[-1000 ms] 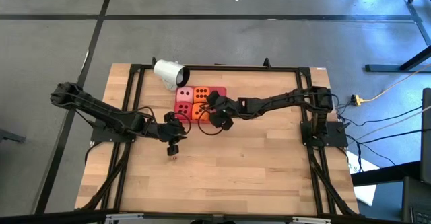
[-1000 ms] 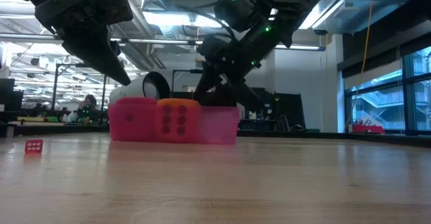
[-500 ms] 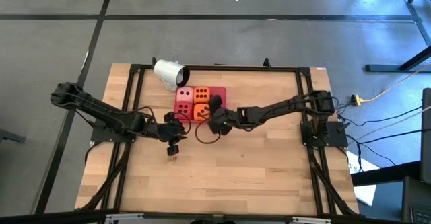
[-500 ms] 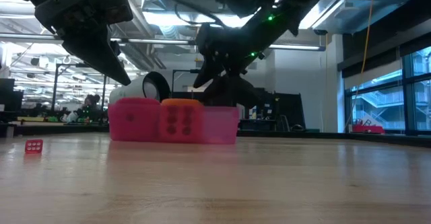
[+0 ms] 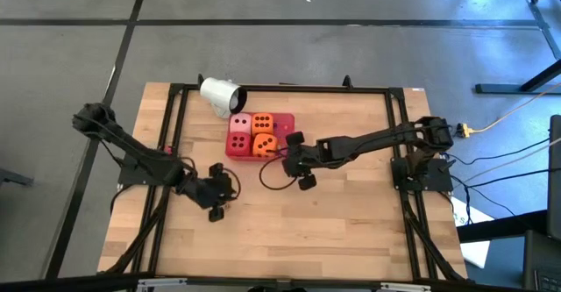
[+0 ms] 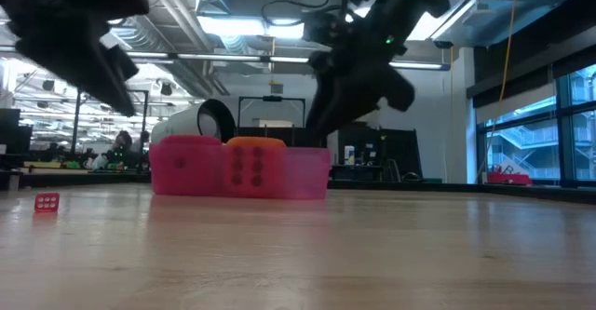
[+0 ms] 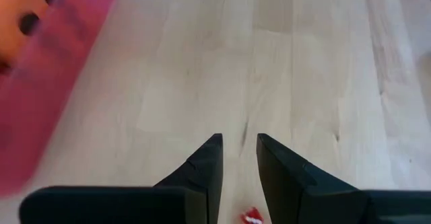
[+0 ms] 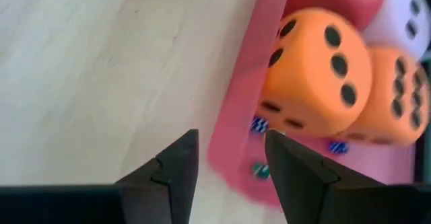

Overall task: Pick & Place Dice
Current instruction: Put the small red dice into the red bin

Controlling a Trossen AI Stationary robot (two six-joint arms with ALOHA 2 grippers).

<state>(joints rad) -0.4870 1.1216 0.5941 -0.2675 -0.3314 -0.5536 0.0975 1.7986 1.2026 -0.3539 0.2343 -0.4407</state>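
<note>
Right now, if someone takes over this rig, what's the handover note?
Left gripper: open, empty, low over the table in front of the tray.
Right gripper: open, empty, at the tray's right edge.
Dice: pale pink die, red die, rear orange die and front orange die all sit in the red tray.
White cup lies on its side behind the tray.
Done: four large dice and at least three tiny ones placed.
Left: probably the tiny red die on the table by the left gripper.
</note>
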